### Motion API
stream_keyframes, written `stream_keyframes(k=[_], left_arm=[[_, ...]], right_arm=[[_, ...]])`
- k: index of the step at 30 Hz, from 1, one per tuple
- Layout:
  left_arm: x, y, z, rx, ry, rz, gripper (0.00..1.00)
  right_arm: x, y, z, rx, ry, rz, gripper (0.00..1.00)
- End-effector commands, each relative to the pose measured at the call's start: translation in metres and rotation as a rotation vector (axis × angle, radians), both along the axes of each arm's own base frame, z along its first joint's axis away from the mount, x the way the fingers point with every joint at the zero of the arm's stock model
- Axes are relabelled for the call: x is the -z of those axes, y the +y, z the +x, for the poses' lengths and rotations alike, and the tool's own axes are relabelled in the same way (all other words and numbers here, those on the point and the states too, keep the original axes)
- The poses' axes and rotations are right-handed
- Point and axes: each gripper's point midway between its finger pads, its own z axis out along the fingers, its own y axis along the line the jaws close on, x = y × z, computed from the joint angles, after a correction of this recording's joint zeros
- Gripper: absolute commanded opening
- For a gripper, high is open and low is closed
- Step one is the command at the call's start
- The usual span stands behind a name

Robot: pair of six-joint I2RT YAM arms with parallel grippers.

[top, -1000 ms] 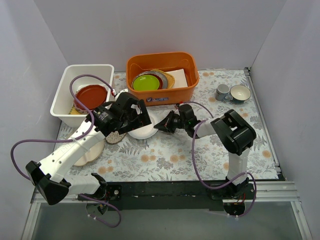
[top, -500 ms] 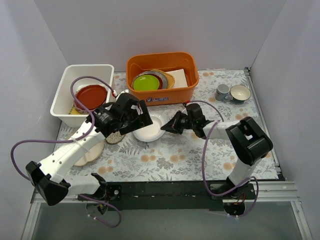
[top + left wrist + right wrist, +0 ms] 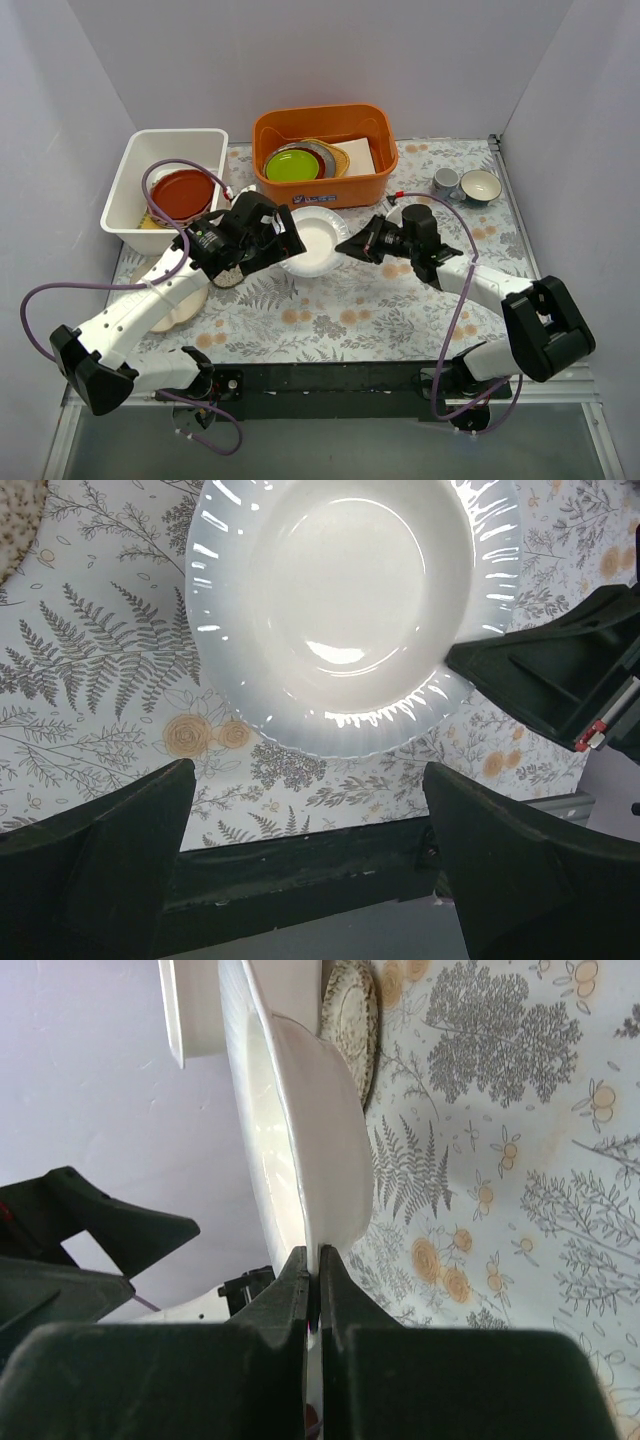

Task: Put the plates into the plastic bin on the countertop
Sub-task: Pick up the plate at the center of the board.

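You are moving the plate (image 3: 312,243) rightward and back toward the orange tub (image 3: 372,186), its rim pinched in your right fingers (image 3: 357,245). Your right arm is unfolding, its elbow swinging out right toward the desk's (image 3: 400,312) near edge. Your left fingers (image 3: 110,845) are staying almost still, open, beside the plate.

Table (image 3: 340,310) is carrying white bin (image 3: 130,160) far left, orange tub (image 3: 320,190) far centre, two cups (image 3: 447,184) far right. Speckled plate (image 3: 232,275) and cream plate (image 3: 188,300) are lying near left, partly hidden.

Staged lab test cell: plain grey partition walls (image 3: 330,50), fern-printed countertop (image 3: 340,310), black mounting rail (image 3: 330,380) in front.
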Motion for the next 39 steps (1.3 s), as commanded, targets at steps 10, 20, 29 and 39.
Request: stream_keyframes(k=[10,20,29,39], left_arm=[[-0.006,-0.002,-0.003,-0.007,-0.031,-0.055,0.98],[-0.004,0.001,-0.003,-0.013,-0.049,-0.062,0.97],[-0.006,0.004,-0.001,-0.034,-0.071,-0.066,0.56],[-0.004,0.008,-0.003,-0.053,-0.076,-0.077,0.03]], right_arm=[[-0.077,-0.006,-0.026,-0.089,-0.162,0.226,0.01],[-0.101,-0.005,-0.040,-0.160,-0.198,0.321,0.01],[-0.104,-0.005,-0.047,-0.184,-0.196,0.353,0.01],[-0.099,-0.007,-0.054,-0.209,-0.181,0.354,0.01]])
